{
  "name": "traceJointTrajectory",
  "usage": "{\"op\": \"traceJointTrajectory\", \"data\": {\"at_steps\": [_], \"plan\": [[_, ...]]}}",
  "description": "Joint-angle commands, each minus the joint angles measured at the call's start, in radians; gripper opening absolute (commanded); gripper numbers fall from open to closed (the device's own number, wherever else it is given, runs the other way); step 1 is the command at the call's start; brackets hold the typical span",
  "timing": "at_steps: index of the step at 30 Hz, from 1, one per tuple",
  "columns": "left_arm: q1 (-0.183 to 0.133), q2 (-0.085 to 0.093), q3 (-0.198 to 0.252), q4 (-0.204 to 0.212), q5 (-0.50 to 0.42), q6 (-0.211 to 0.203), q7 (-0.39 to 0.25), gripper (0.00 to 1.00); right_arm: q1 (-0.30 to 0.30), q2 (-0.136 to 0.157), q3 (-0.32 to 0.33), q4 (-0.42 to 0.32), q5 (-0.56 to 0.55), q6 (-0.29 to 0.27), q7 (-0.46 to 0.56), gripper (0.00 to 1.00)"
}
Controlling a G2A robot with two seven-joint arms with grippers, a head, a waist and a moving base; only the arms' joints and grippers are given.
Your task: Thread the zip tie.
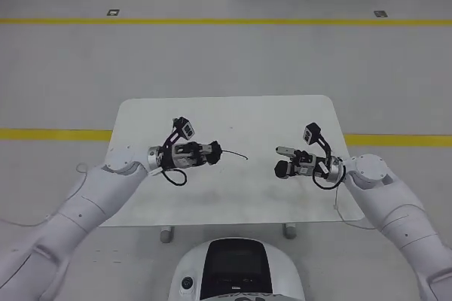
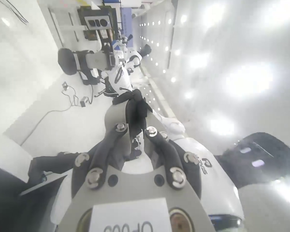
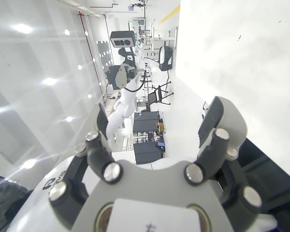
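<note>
Straight out from the left gripper (image 1: 216,152), in the top view, runs the thin tail of the zip tie (image 1: 234,155). Its long axis points at the right gripper (image 1: 279,161), which faces the left gripper across a gap that nothing blocks. The white table (image 1: 301,113) lies under the left gripper.

In the left wrist view, the fingers (image 2: 113,117) are pressed together on a dark strip, which I take for the tie.

In the right wrist view, the fingers (image 3: 211,118) are spread wide and hold nothing. The left gripper (image 3: 128,74) sits ahead, so the right arm probably must come to the tail.
</note>
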Motion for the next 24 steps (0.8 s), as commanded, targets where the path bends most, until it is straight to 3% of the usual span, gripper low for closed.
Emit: {"op": "traceJointTrajectory", "data": {"at_steps": [1, 5, 6, 11, 14, 22, 24], "plan": [[0.02, -0.01, -0.026, 0.033, -0.015, 0.0, -0.078, 0.0, 0.0, 0.0, 0.0, 0.0, 0.0, 0.0, 0.0, 1.0], [0.06, -0.033, -0.073, 0.076, -0.015, 0.0, -0.19, 0.0, 0.0, 0.0, 0.0, 0.0, 0.0, 0.0, 0.0, 1.0], [0.067, -0.038, -0.08, 0.079, -0.01, 0.0, -0.194, 0.0, 0.0, 0.0, 0.0, 0.0, 0.0, 0.0, 0.0, 1.0], [0.104, -0.058, -0.1, 0.043, 0.013, 0.0, -0.194, 0.0, 0.0, 0.0, 0.0, 0.0, 0.0, 0.0, 0.0, 1.0], [0.107, -0.065, -0.101, 0.03, 0.065, 0.0, -0.194, 0.0, 0.0, 0.0, 0.0, 0.0, 0.0, 0.0, 0.0, 1.0], [0.104, -0.066, -0.104, 0.029, 0.078, 0.0, -0.194, 0.0, 0.0, 0.0, 0.0, 0.0, 0.0, 0.0, 0.0, 1.0], [0.114, -0.067, -0.106, 0.007, 0.064, 0.021, -0.167, 0.0, 0.0, 0.0, 0.0, 0.0, 0.0, 0.0, 0.0, 1.0]]}}
